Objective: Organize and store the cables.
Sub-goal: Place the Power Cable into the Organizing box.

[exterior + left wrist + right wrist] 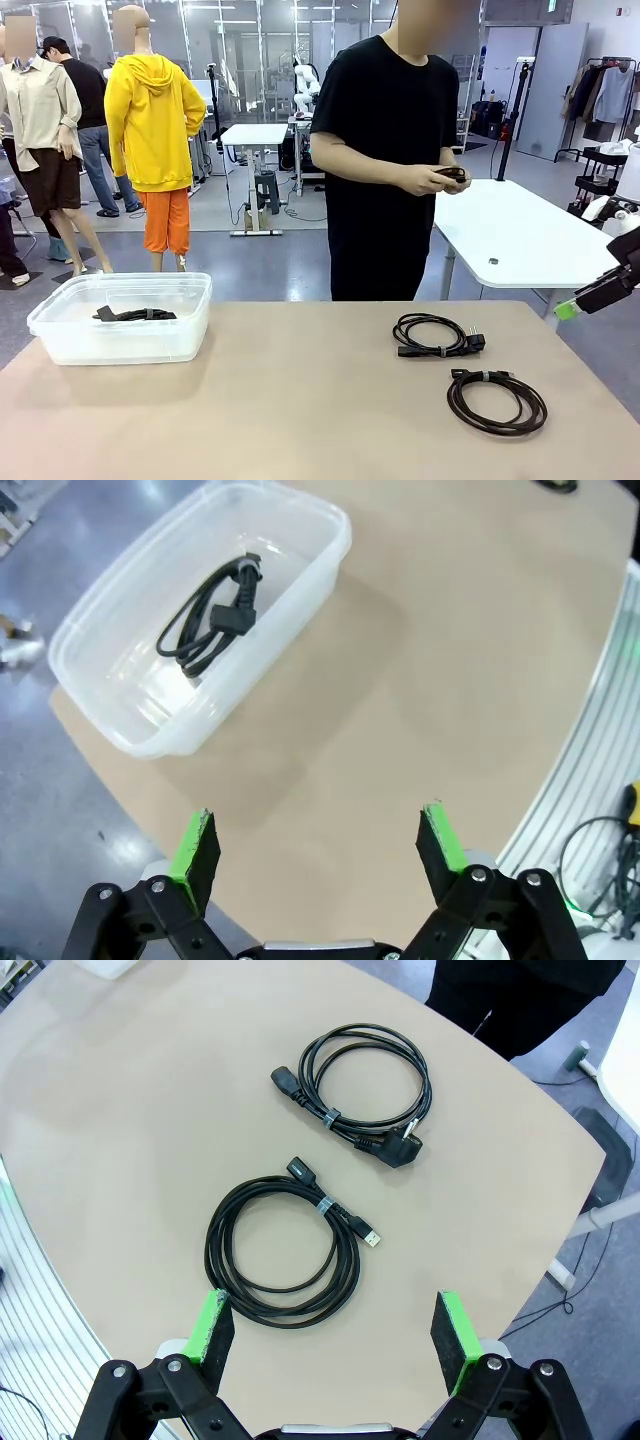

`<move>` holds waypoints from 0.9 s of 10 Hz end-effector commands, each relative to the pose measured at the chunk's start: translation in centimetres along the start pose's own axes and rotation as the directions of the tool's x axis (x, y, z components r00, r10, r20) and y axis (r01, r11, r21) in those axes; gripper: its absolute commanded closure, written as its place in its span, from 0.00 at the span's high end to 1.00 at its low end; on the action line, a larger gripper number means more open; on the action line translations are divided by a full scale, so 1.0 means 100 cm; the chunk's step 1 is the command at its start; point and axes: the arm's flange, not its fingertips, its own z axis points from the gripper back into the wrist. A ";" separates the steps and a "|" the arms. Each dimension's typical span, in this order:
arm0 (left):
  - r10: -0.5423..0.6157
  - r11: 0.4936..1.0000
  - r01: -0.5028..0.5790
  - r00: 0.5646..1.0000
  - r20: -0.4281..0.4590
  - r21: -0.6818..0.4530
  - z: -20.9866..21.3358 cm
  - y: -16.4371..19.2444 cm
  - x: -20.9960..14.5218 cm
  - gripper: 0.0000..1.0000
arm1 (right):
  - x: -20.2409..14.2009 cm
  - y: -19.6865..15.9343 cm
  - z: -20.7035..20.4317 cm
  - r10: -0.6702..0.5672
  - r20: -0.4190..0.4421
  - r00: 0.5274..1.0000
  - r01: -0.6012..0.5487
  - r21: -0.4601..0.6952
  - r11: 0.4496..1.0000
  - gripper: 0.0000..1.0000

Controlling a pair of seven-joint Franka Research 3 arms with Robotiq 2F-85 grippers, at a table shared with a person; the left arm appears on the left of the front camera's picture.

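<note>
**A:** What's on the go here?

**B:** A big tan table [250, 430] with a person [385, 150] standing beyond it, well off to the right of the clear tub [120, 345]. One black cord [205, 615] lies inside the tub.

**A:** And the arms?

**B:** The left gripper [318, 842] hangs over the table just beside the tub, with its fingers spread and nothing between them. The right gripper [331, 1328] is well away from the tub, also spread wide and empty, looking down on two wound cables.

**A:** So those two are left to store?

**B:** I'd say so. The farther coil [360, 1085] has a chunky plug [400, 1148], and the nearer coil [283, 1250] ends in a small silver-tipped one [368, 1234]. The person's hands [435, 180] also hold a dark bundle [452, 174], maybe another cable, though I can't be sure.

**A:** What would worry you?

**B:** Each coil is bound by one thin tie [323, 1204]. If the gripper pinches a single strand away from it, I reckon the loops would sag and drag all the way to the tub. They might even hook the other coil, since the two lie close together. A dangling plug could also catch the tub's rim and shove it along, because it looks light.

**A:** And the person?

**B:** If they lay that bundle down while an arm is reaching, hand and gripper could meet.
</note>
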 end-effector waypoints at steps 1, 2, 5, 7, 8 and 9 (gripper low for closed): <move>-0.005 1.000 0.004 1.000 -0.005 -0.007 -0.003 -0.001 0.001 1.00 | 0.002 -0.001 0.002 0.001 -0.008 1.000 -0.001 -0.004 1.000 1.00; -0.005 1.000 0.004 1.000 -0.005 -0.007 -0.003 -0.001 0.001 1.00 | 0.002 -0.001 0.002 0.001 -0.008 1.000 -0.001 -0.004 1.000 1.00; -0.005 1.000 0.004 1.000 -0.005 -0.007 -0.003 -0.001 0.001 1.00 | 0.002 -0.001 0.002 0.001 -0.008 1.000 -0.001 -0.004 1.000 1.00; -0.005 1.000 0.004 1.000 -0.005 -0.007 -0.003 -0.001 0.001 1.00 | 0.002 -0.001 0.002 0.001 -0.008 1.000 -0.001 -0.004 1.000 1.00; -0.005 1.000 0.004 1.000 -0.005 -0.007 -0.003 -0.001 0.001 1.00 | 0.002 -0.001 0.002 0.001 -0.008 1.000 -0.001 -0.004 1.000 1.00; -0.005 1.000 0.004 1.000 -0.005 -0.007 -0.003 -0.001 0.001 1.00 | 0.002 -0.001 0.002 0.001 -0.008 1.000 -0.001 -0.004 1.000 1.00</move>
